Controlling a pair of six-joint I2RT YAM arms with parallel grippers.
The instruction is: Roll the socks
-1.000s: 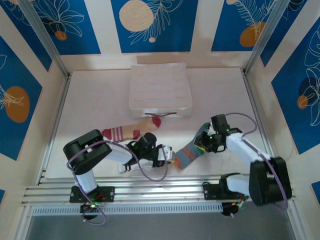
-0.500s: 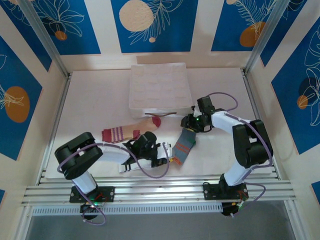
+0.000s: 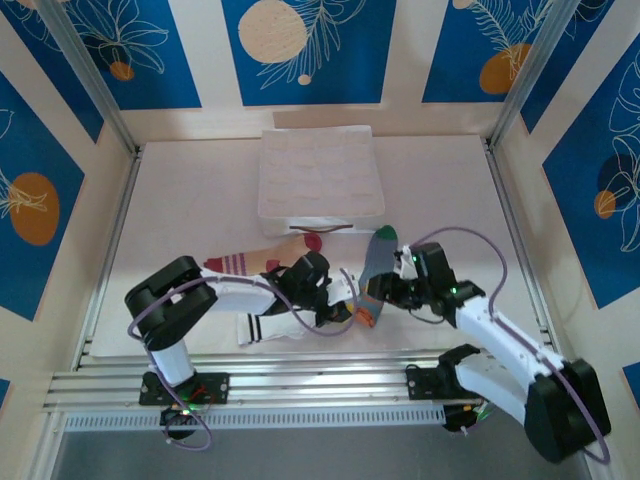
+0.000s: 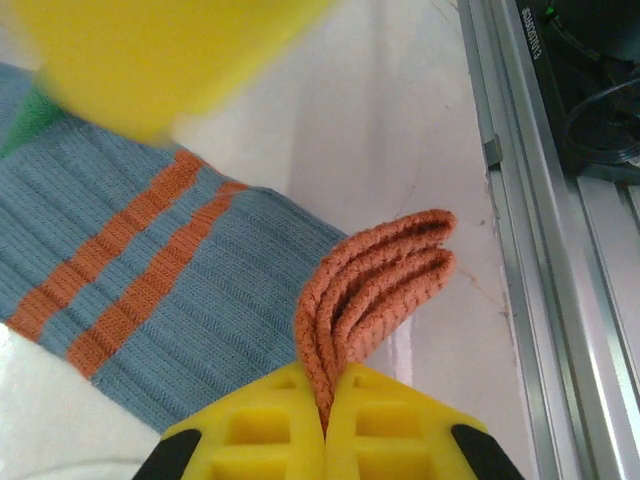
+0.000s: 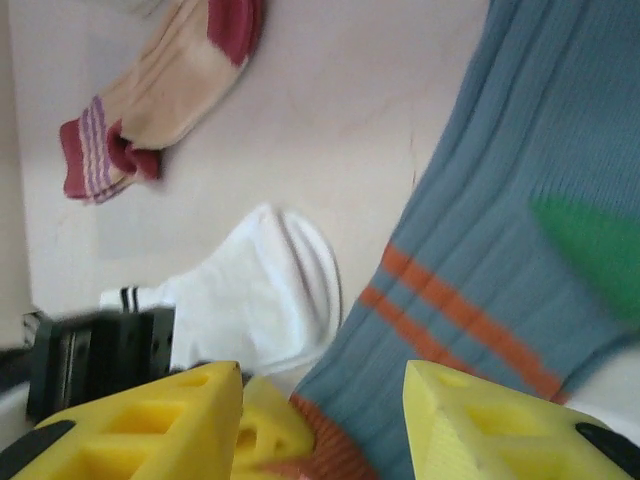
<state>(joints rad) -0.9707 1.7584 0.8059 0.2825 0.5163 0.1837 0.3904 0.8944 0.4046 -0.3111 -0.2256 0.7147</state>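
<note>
Top external view is showing you the grey sock (image 3: 375,262) lying on the table (image 3: 190,200) just in front of the white fabric box (image 3: 320,175). It is stretching from a green patch near the box down to its orange cuff on the near side. Your left gripper (image 3: 350,308) is sitting at that cuff from the left, and your right gripper (image 3: 388,292) is sitting just beside it from the right.

On the left wrist camera, your left gripper (image 4: 327,400) is clamping its yellow fingers tight together on the folded orange cuff (image 4: 375,285), with the rest of the grey sock (image 4: 170,290) spreading flat behind it.

On the right wrist camera, your right gripper (image 5: 325,410) is holding its fingers well apart over the striped end of the grey sock (image 5: 500,200), pinching nothing.

You are also seeing the white sock (image 5: 260,290) lying next to the grey one, and the tan sock (image 5: 170,100) resting farther off toward the box, apart from both grippers.
</note>
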